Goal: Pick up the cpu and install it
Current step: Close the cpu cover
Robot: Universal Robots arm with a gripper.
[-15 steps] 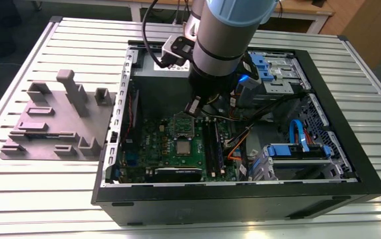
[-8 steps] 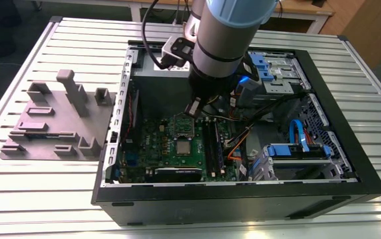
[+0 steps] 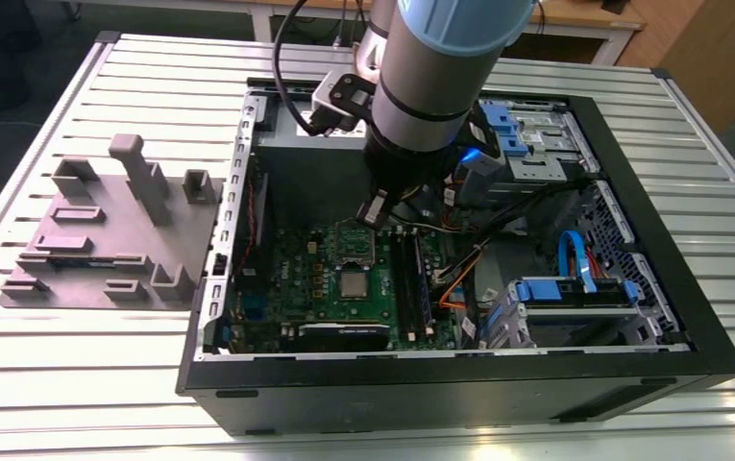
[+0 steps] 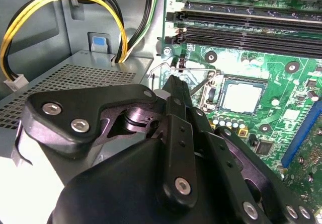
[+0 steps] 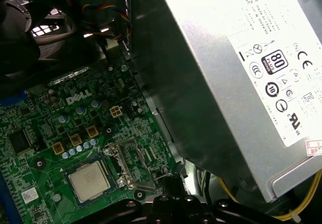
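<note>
The cpu (image 3: 355,283), a small silvery square, lies flat in its socket on the green board (image 3: 293,279), inside the open computer case. It also shows in both wrist views (image 4: 242,95) (image 5: 89,180). The socket's metal frame (image 5: 132,164) is folded open beside it, and its thin wire lever (image 4: 187,68) stands raised. My gripper (image 3: 371,215) hangs above the board, behind the socket and off to the frame's side. Its black fingers (image 4: 174,85) are pressed together with nothing between them. The tip (image 5: 171,182) is close to the lever; contact cannot be made out.
The silver power supply (image 5: 226,78) rises right beside the gripper, with yellow and black cables (image 4: 121,27) looping from it. Memory slots (image 4: 251,27) run past the socket. Blue drive brackets (image 3: 578,288) fill the case's right. A grey fixture block (image 3: 98,240) sits left of the case.
</note>
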